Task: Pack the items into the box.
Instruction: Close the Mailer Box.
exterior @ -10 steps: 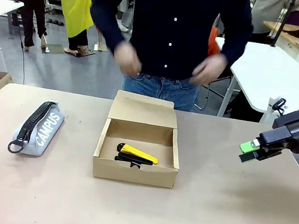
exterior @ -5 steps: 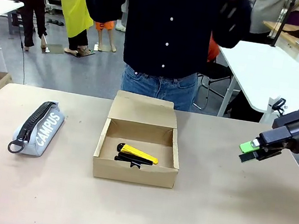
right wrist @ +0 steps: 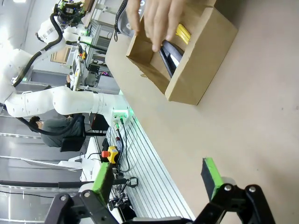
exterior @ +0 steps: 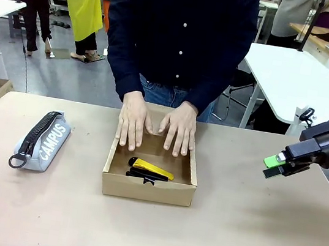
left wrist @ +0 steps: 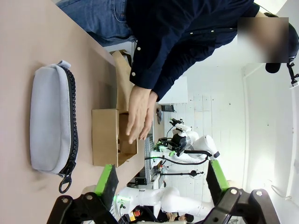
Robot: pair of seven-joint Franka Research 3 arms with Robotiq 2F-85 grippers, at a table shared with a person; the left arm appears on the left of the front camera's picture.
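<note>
Person's right hand (exterior: 132,124) and left hand (exterior: 179,129) have dropped over the open inside of the shallow brown cardboard box (exterior: 147,190).
Both lie open and flat, fingers spread.

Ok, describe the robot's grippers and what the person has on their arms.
The right gripper is black and blocky, with bright green pads. The left gripper matches: black linkages tipped with green pads. The person's dark navy shirt has white buttons and long sleeves reaching the wrists.
</note>
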